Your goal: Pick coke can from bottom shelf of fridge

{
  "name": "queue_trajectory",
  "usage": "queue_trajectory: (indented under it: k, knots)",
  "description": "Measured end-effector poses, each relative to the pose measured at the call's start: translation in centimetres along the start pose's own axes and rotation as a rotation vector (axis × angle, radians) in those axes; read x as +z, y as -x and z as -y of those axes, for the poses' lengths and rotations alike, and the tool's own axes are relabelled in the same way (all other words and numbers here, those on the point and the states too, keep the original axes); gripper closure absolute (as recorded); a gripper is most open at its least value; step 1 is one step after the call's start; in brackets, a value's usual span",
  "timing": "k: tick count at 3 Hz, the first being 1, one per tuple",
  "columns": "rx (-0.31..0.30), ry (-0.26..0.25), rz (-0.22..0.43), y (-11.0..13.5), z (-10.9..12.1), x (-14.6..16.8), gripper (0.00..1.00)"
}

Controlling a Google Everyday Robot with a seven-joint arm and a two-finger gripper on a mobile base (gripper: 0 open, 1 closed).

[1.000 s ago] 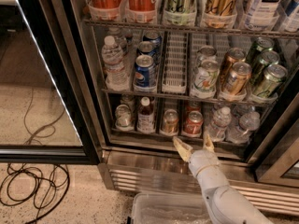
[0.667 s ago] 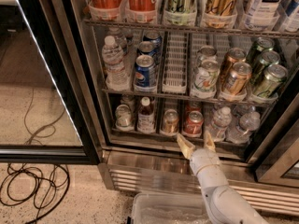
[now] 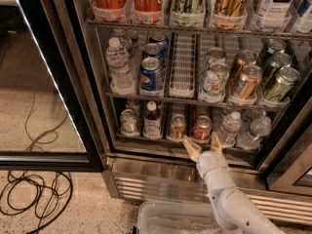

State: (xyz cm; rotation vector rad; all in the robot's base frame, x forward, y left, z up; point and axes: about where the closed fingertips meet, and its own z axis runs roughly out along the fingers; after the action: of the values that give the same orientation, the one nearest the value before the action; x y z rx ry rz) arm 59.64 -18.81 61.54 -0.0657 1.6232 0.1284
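The fridge (image 3: 87, 106) stands open, its black-framed glass door swung out to the left. On the bottom shelf (image 3: 161, 141) a red coke can (image 3: 201, 128) stands at the front of its lane, with a copper-gold can (image 3: 176, 126) to its left. My gripper (image 3: 203, 146) is open, just in front of and slightly below the coke can, one finger on each side of the can's lower edge. It holds nothing. More red cans stand behind the front one.
The bottom shelf also holds a small dark bottle (image 3: 152, 121), a pale can (image 3: 128, 122) and clear water bottles (image 3: 228, 129) on the right. A blue Pepsi can (image 3: 150, 75) is on the rack above. The ribbed steel base (image 3: 161, 184), a clear bin (image 3: 175, 221) and floor cables (image 3: 34, 199) are below.
My gripper has moved slightly right and forward, and now lines up under the red coke can with its fingers spread.
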Motion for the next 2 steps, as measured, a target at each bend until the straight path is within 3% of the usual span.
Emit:
queue_trajectory:
  k: [1,2]
  knots:
    - [-0.016,-0.005,0.012,-0.3,0.3,1.2,0.28]
    - [-0.050,-0.042,0.040,-0.2,1.4,2.3,0.28]
